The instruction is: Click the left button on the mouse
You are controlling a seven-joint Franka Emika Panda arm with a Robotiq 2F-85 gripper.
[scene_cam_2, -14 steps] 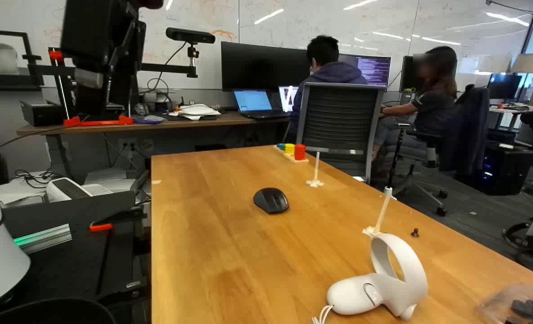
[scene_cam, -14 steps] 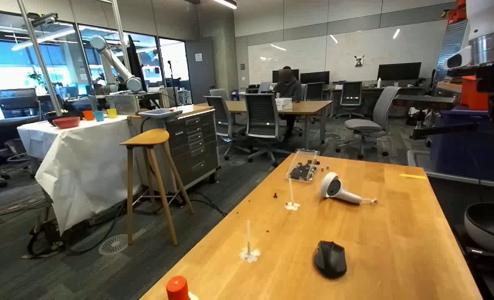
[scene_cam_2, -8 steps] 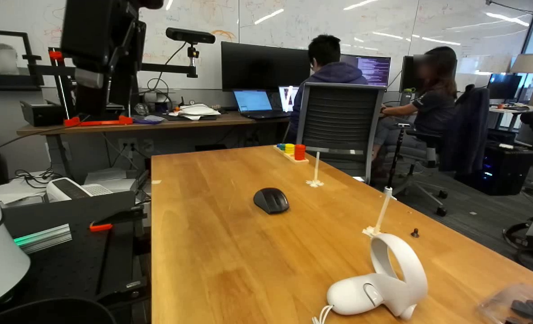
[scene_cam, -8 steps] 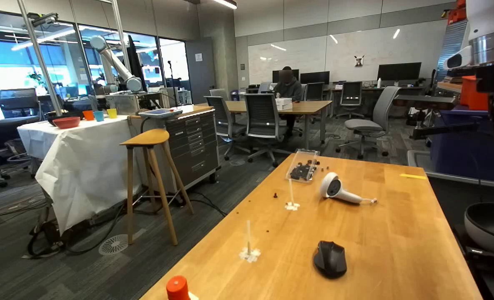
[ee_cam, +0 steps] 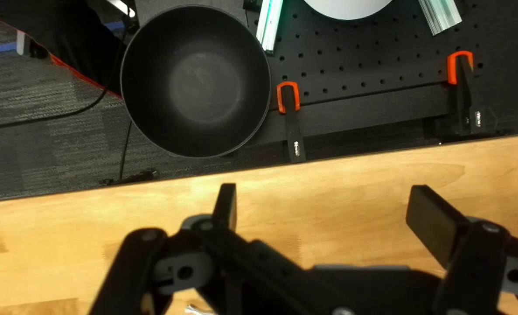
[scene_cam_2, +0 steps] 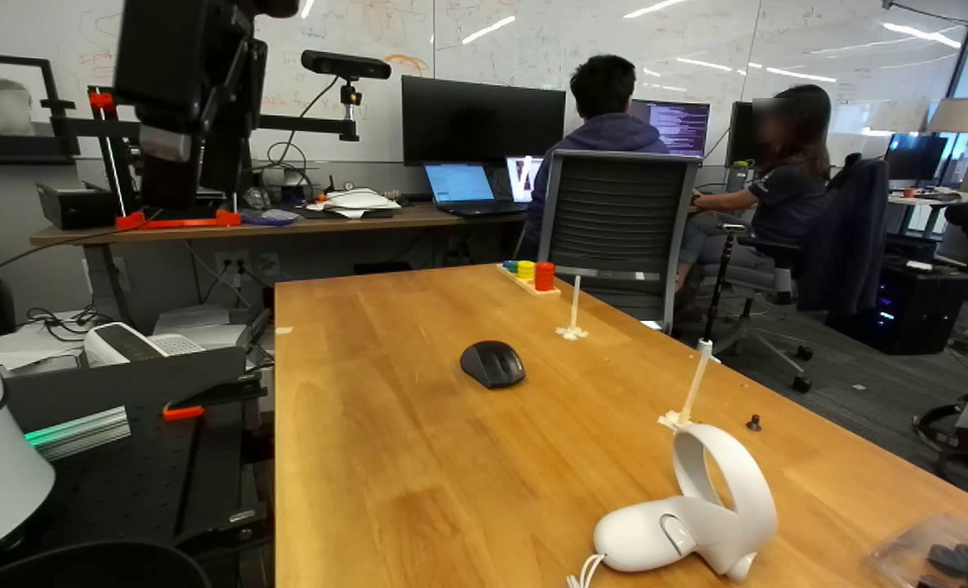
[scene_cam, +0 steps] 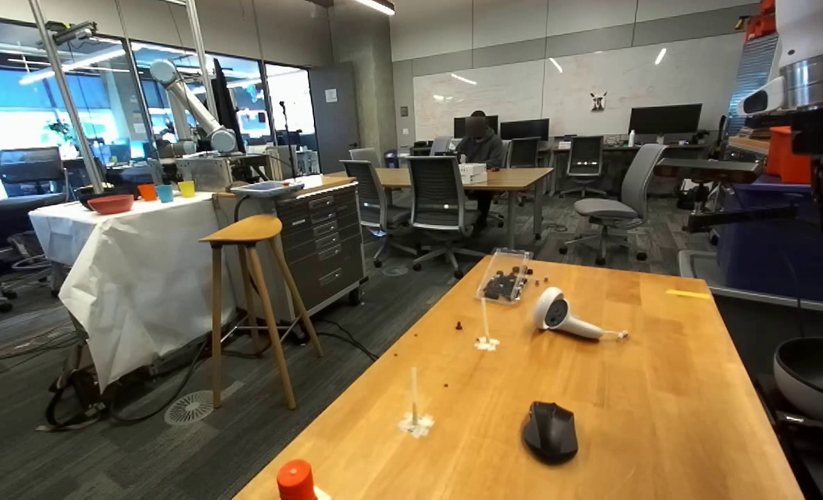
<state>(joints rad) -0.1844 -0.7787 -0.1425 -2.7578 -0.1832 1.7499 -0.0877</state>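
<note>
Gripper [ee_cam: 322, 203] is being held up high at far L in an exterior view, fingers [ee_cam: 436, 226] being spread wide per the wrist view, w/ nothing being gripped. Down & R of the fingers there, well apart, the mouse [scene_cam_2: 493, 364] is being carried by the table [scene_cam_2: 385, 490], not being touched. It's not being caught in the wrist view. Further R of the fingers & lower, a white controller [scene_cam_2: 700, 524] is being seen lying. No click's being made rn, so prob. the whole job's being left to do: approach, lining up, press. Left btn isn't being resolved at this size, so which half's being meant can't be told.
</note>
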